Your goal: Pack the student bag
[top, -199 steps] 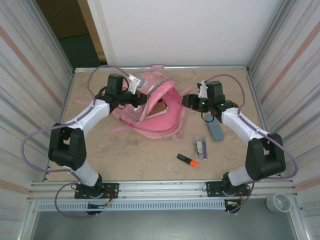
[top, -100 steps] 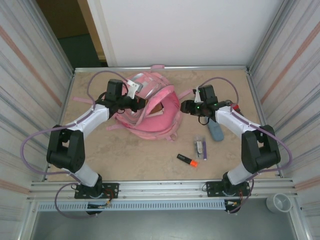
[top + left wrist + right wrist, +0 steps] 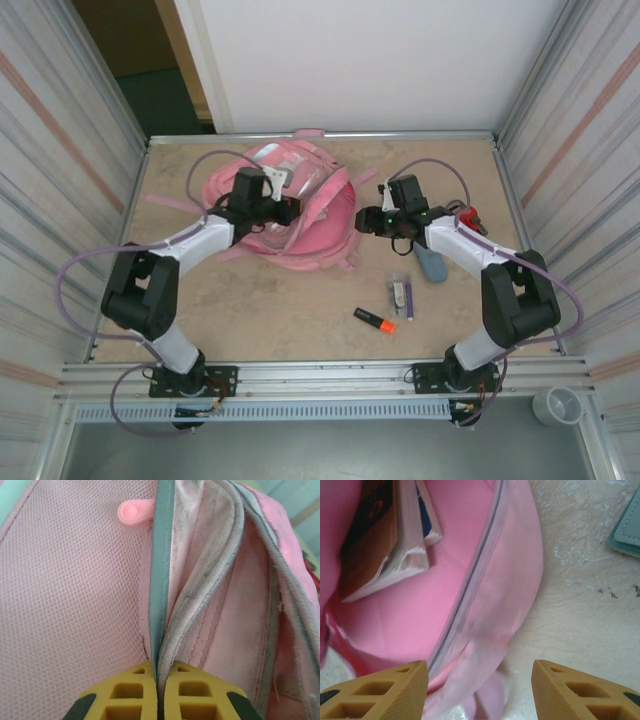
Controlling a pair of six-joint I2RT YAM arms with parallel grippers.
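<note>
Claws differ: the left claw [image 3: 157, 692] is clamped tight on a grey-green seam [image 3: 161, 580] of the student bag [image 3: 322, 238], which lies at the far middle of the counter [image 3: 280, 300]. The right claw [image 3: 480, 692] stands half open and empty over the zip rim [image 3: 470, 595], near the book [image 3: 375, 555] inside. Best lift the seam steadily, not sideways, so the mouth gapes wide.

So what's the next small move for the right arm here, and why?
Probably close the right tool on the zip edge of the student bag: that edge lies between its open fingers, while the left tool is shut on the bag's other side. Holding both sides should keep the mouth spread for the highlighter lying on the table.
</note>
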